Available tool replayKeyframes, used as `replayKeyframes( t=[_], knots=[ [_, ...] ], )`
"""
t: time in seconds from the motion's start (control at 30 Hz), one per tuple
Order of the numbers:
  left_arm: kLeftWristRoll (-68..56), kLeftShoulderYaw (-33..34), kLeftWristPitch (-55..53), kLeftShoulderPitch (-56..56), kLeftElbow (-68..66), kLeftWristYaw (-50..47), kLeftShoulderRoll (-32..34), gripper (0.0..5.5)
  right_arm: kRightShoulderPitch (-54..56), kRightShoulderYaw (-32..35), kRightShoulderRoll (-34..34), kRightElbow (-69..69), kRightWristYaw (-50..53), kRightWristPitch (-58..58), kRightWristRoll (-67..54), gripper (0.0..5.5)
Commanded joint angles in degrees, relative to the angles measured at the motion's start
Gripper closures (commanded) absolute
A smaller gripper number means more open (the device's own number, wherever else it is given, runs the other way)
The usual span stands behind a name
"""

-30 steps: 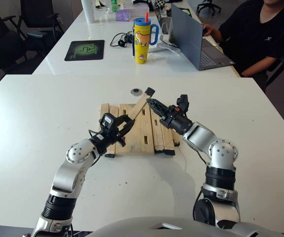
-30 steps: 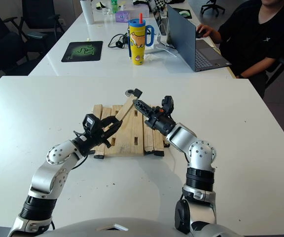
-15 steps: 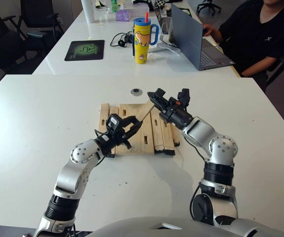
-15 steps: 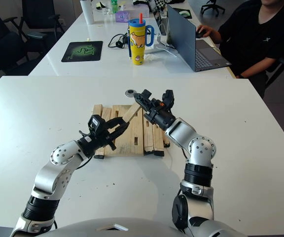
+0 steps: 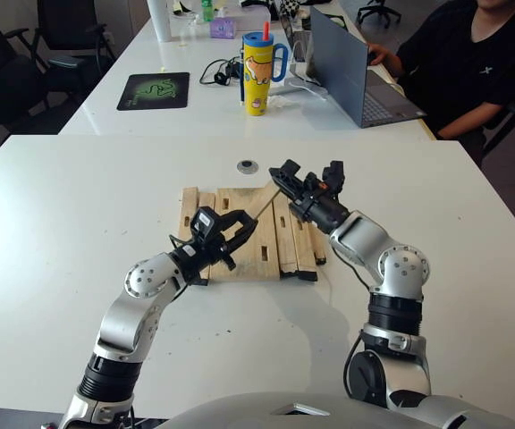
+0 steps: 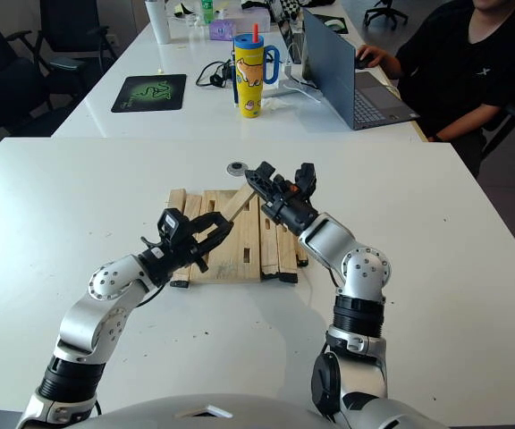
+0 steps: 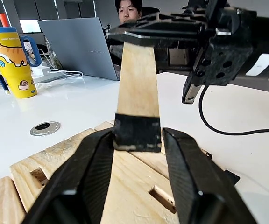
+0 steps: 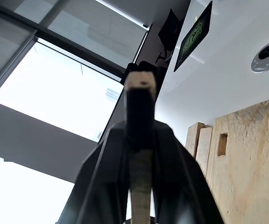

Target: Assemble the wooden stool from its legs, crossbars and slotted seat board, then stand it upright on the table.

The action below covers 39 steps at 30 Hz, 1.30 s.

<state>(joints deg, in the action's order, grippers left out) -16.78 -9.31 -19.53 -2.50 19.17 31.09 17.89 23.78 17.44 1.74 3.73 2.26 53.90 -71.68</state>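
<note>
The slotted seat board [image 5: 240, 255] lies flat in the middle of the white table. A wooden leg [image 5: 263, 198] with black end bands rises slanted above it. My left gripper [image 5: 242, 229] is shut on its lower black band [image 7: 137, 133], well above the board. My right gripper [image 5: 286, 172] is shut on the leg's upper end [image 8: 140, 84]. Seen from the left wrist, the right gripper [image 7: 162, 35] clamps across the top of the leg [image 7: 137, 79]. The board's slots [image 8: 222, 138] show behind the left gripper.
More wooden bars with black ends lie beside the board, left [image 5: 189, 204] and right [image 5: 300, 246]. A round cable grommet [image 5: 248, 166] sits just behind the board. The far table carries a yellow mug [image 5: 258, 73], a laptop [image 5: 351, 71] and a mouse pad [image 5: 154, 90].
The right gripper rose a little beside the leg's upper end and shut on it. The left gripper shifted slightly right with the lower end. Little has moved in the last half second.
</note>
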Motion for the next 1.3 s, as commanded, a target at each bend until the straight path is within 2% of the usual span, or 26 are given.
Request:
replayKeyframes(
  t=[0.03,0.2,0.27,0.6,0.93,1.13,1.3],
  knots=[
    [0.83,1.86,-0.27,1.39,-0.68,-1.98,0.27,3.05,-1.04,-2.47,-2.39,2.97,-0.96,-5.67,8.81,5.09],
    [-0.31,7.88,1.18,3.0,-2.88,-7.65,-2.43,2.98,-4.6,-6.98,-4.76,1.04,-3.99,-18.44,25.56,5.09],
    [-0.54,10.33,2.44,3.65,-3.8,-9.74,-3.67,2.98,-5.01,-7.1,-3.48,-1.89,-3.12,-22.64,29.84,5.09],
    [1.16,15.71,5.29,3.07,-7.67,-16.23,-5.78,4.51,-4.19,-7.06,2.16,-11.25,-1.12,-32.25,39.33,5.09],
    [1.51,16.22,4.92,2.86,-7.88,-17.24,-5.83,4.52,-4.21,-7.38,4.85,-16.07,0.72,-38.5,45.18,5.09],
    [1.4,16.22,4.62,2.67,-7.67,-16.91,-5.44,4.52,-6.23,-13.95,0.08,-17.56,-3.26,-45.85,55.96,5.09],
    [1.24,16.4,4.04,2.82,-6.59,-16.58,-4.98,4.52,-8.63,-15.06,-2.86,-19.8,-7.75,-50.82,59.38,5.09]
  ],
)
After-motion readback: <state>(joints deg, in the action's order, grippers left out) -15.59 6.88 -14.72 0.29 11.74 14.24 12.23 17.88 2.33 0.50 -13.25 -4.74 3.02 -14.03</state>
